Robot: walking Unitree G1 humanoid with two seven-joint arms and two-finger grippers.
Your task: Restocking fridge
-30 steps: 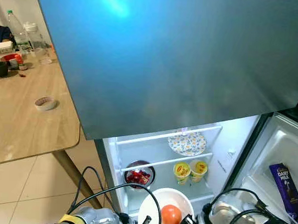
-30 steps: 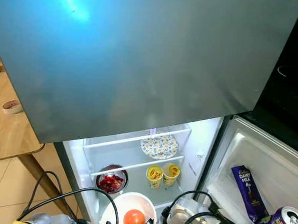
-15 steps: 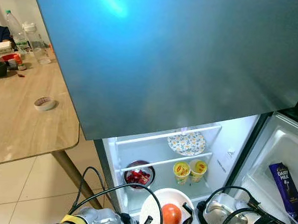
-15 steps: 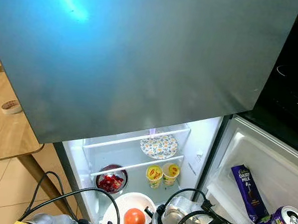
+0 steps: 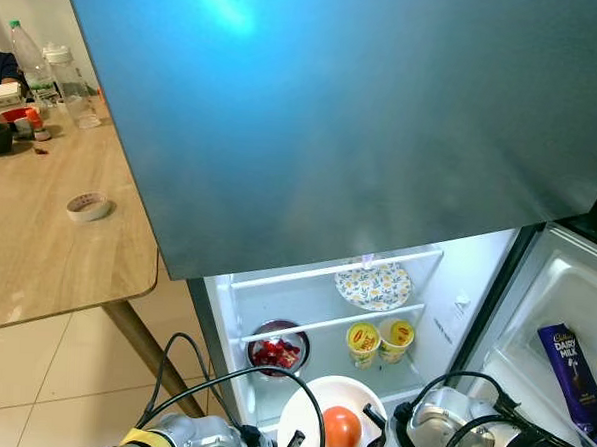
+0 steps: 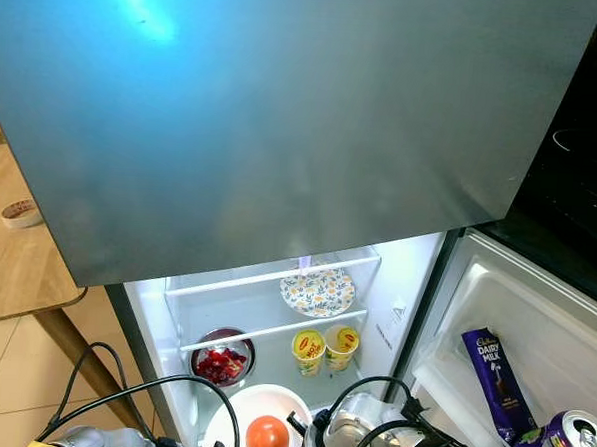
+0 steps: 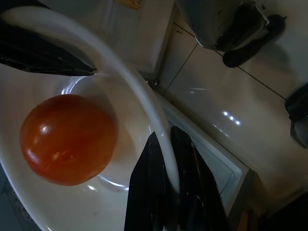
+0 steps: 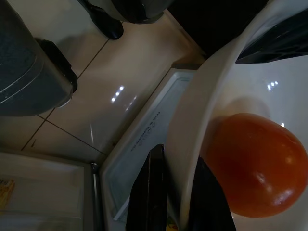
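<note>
Tomato sits in a white plate held before the open fridge. Wrist views show the left gripper and right gripper each pinching the plate's rim; the head views show cups shelved beyond.

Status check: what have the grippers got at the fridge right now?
Left gripper and right gripper clamp white plate rims. Tomato on it. Fridge open ahead.

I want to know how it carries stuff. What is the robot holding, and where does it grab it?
A white plate with a tomato on it. Both grippers, left and right, pinch its rim on opposite sides.
</note>
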